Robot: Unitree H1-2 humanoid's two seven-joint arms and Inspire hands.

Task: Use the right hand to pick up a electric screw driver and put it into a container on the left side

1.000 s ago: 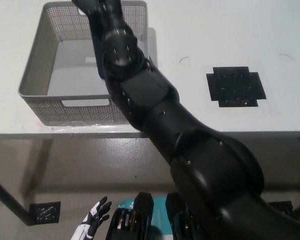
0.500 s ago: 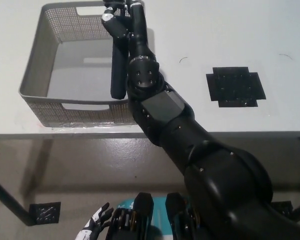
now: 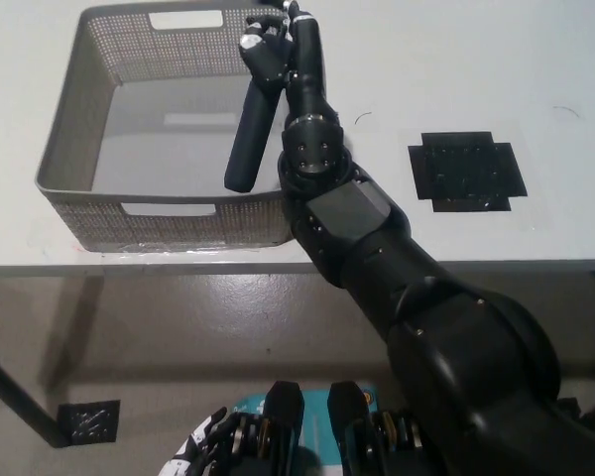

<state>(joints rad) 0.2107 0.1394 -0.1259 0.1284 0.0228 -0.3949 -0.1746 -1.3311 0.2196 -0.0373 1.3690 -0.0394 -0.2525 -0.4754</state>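
At the bottom, a little left of centre, below the table edge, you can see only a sliver of your white left hand (image 3: 200, 451), resting low near the floor; too little of it shows to tell whether its fingers are spread or closed.

Moving up, the grey perforated container (image 3: 67, 139) sits on the left part of the white table (image 3: 426, 59), its front wall close to the table's front edge. It has a cut-out handle slot in the near wall and another in the far wall, and what you can see of its floor is bare.

At the container's right side, your black right hand (image 3: 270, 50) is up over the far right corner, fingers wrapped around the top end of the electric screw driver (image 3: 252, 134). The tool is a dark, slim cylinder hanging from that grasp, tilted so its lower end points toward you and slightly to the left. Its lower tip lies over the inside of the container near the front wall; you cannot tell from this steep angle whether it touches the floor or the wall.

Your right arm (image 3: 377, 258) runs from the lower right up across the table edge to that hand.

Further right, a black patch (image 3: 466, 171) lies flat on the table, well apart from the container.
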